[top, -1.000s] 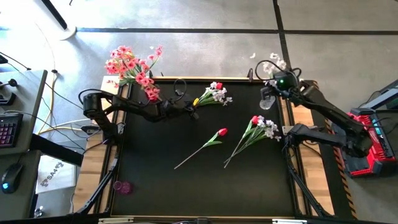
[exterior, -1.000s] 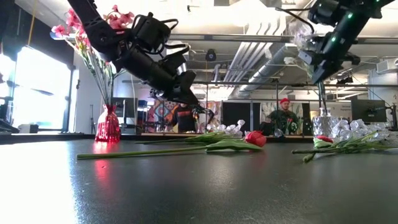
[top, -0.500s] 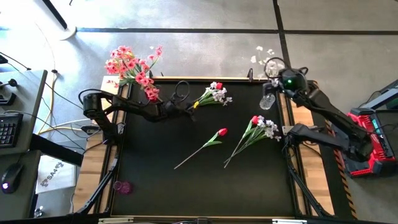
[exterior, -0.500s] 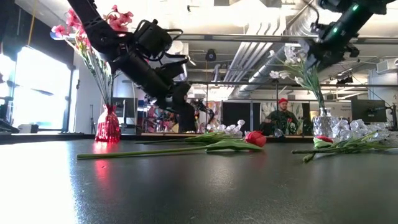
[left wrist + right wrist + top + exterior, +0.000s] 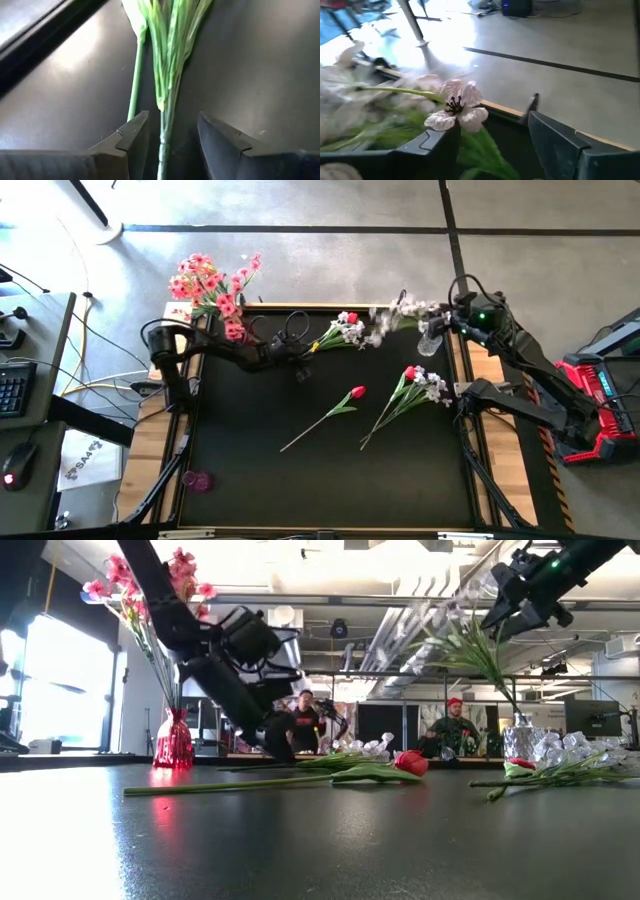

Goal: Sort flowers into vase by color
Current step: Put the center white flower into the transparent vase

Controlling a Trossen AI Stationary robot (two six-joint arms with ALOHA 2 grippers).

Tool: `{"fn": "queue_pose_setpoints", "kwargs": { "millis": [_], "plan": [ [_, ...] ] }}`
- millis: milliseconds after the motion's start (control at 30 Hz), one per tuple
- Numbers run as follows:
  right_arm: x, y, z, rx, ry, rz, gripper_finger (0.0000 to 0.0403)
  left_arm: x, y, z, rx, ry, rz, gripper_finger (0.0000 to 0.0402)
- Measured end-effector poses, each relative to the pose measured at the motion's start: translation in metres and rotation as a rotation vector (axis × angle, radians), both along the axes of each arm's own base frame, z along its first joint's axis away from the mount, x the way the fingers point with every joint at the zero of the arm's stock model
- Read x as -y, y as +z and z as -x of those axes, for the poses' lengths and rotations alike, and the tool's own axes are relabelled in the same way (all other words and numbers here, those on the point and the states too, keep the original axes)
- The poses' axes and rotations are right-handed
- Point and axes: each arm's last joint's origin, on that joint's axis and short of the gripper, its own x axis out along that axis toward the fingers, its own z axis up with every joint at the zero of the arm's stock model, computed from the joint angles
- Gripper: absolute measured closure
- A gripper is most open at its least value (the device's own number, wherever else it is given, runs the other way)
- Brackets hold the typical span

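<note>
A mixed bunch [image 5: 345,330] of white and red flowers lies on the black mat at the far middle. My left gripper [image 5: 300,362] is low at its stem end, open, with a finger on either side of the green stems [image 5: 164,120] and not touching them. A white spray [image 5: 398,313] stands with its stems in the clear vase [image 5: 518,740] and leans toward the table's left. My right gripper [image 5: 454,320] hovers open above that vase. One white blossom [image 5: 456,107] shows close to a right finger; whether they touch I cannot tell. Pink flowers [image 5: 212,285] stand in a red vase [image 5: 173,743].
A single red tulip [image 5: 350,394] lies mid-mat on its side. A second mixed bunch [image 5: 420,385] lies toward the right edge, near the clear vase. A small pink object [image 5: 198,479] sits at the near left corner. People show in the room behind the table.
My right gripper has opened, let go of the white spray, and risen toward the table's right edge. The spray stays with its stems in the clear vase and has tipped over toward the table's left. My left gripper has sunk and tipped down to the far bunch's stems.
</note>
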Motion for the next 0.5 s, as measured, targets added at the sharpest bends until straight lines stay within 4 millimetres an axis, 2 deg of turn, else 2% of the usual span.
{"fn": "queue_pose_setpoints", "kwargs": {
  "millis": [333,500],
  "plan": [
    [0.0004,-0.0030,0.0045,-0.070,-0.115,0.010,0.0181,-0.0021,-0.0090,0.0005,-0.018,0.019,0.017,0.0250],
    [-0.0013,0.0017,0.0076,-0.088,-0.128,0.079,0.0181,-0.0020,-0.0091,0.0006,-0.019,0.018,0.017,0.0250]
  ]
}}
